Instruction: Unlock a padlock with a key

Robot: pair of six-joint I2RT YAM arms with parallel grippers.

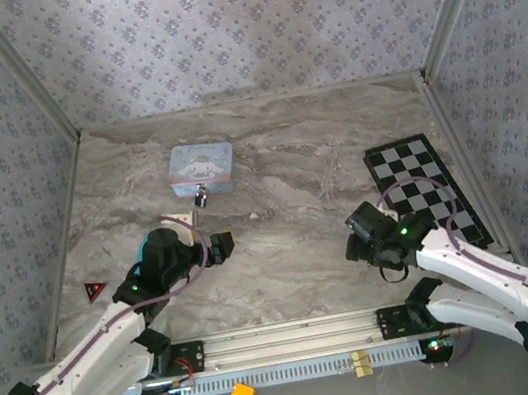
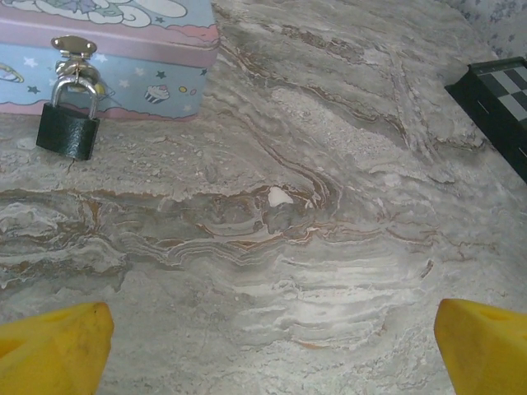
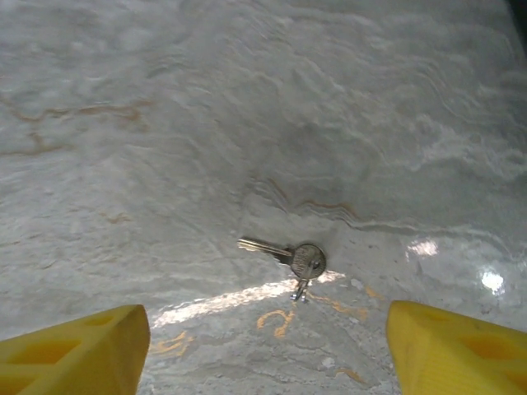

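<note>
A small black padlock (image 2: 68, 127) with a silvery shackle hangs from the clasp of a pale blue cartoon-printed tin (image 2: 107, 58), resting on the marble table. In the top view the padlock (image 1: 201, 198) sits at the tin's (image 1: 201, 167) near side. My left gripper (image 2: 268, 354) is open and empty, well short of the padlock and to its right; in the top view the left gripper (image 1: 220, 247) points toward the tin. A silver key (image 3: 284, 253) lies flat on the table. My right gripper (image 3: 268, 346) is open just short of it, the key ahead between the yellow fingertips (image 3: 74, 350).
A black-and-white chessboard (image 1: 425, 191) lies at the right side of the table, its corner in the left wrist view (image 2: 502, 99). A small red triangle marker (image 1: 94, 289) sits near the left edge. Patterned walls close in the table on three sides.
</note>
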